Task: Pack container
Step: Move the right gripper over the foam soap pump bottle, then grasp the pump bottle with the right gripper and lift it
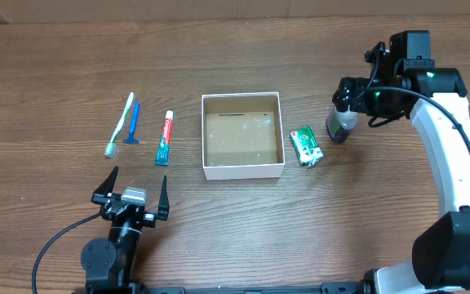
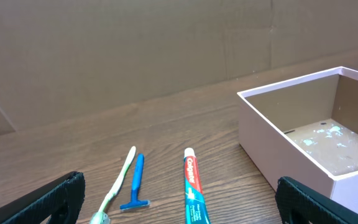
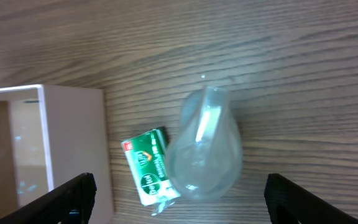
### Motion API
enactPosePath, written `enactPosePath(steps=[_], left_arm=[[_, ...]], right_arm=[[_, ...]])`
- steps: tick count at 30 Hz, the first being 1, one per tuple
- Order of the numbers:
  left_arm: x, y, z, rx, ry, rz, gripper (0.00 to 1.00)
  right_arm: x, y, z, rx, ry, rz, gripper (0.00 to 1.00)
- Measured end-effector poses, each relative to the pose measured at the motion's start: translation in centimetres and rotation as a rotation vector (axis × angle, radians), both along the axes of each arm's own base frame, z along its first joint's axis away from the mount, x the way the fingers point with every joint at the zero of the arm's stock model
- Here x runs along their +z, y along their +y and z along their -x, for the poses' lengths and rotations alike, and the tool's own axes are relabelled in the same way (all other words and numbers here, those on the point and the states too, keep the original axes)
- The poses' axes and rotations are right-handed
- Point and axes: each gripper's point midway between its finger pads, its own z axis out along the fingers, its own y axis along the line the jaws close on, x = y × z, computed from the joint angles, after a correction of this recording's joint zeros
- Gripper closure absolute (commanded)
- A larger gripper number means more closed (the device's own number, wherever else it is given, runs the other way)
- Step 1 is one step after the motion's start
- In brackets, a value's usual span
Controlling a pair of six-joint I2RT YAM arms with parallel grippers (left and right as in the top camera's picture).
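The container [image 1: 242, 170], a white square box with a brown inside, sits mid-table and is empty. It also shows in the left wrist view [image 2: 272, 134] and the right wrist view [image 3: 73, 143]. Left of it lie a toothbrush [image 1: 121, 124], a blue razor [image 1: 133, 122] and a toothpaste tube [image 1: 164, 138]. A green packet [image 1: 305, 146] and a small clear bottle [image 1: 340, 124] sit to its right. My left gripper [image 1: 131, 198] is open near the front edge, below the toothpaste. My right gripper [image 3: 179, 202] is open above the bottle [image 3: 204, 146].
The wooden table [image 1: 55, 65] stretches around all items. A cardboard wall [image 2: 135, 43] stands behind the table. The right arm [image 1: 451, 139] reaches in from the right side.
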Motion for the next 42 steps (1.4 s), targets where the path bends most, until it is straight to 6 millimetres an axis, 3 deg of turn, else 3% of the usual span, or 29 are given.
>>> enactPosePath(steps=[7, 16, 24, 31, 42], left_arm=[[0.0, 0.0, 0.0, 0.0, 0.0, 0.0, 0.0], [0.0, 0.0, 0.0, 0.0, 0.0, 0.0, 0.0], [0.0, 0.0, 0.0, 0.0, 0.0, 0.0, 0.0], [0.0, 0.0, 0.0, 0.0, 0.0, 0.0, 0.0], [0.0, 0.0, 0.0, 0.0, 0.0, 0.0, 0.0]], right_arm=[[-2.6, -1.1, -0.8, -0.016, 0.046, 0.065, 0.18], [-3.0, -1.5, -2.4, -0.02, 0.002, 0.085, 0.48], [-2.8, -1.5, -3.1, -0.022, -0.026, 0.084, 0.8], [-2.9, -1.4, -3.4, -0.016, -0.034, 0.097, 0.87], [-2.6, -1.3, -2.7, -0.012, -0.003, 0.097, 0.9]])
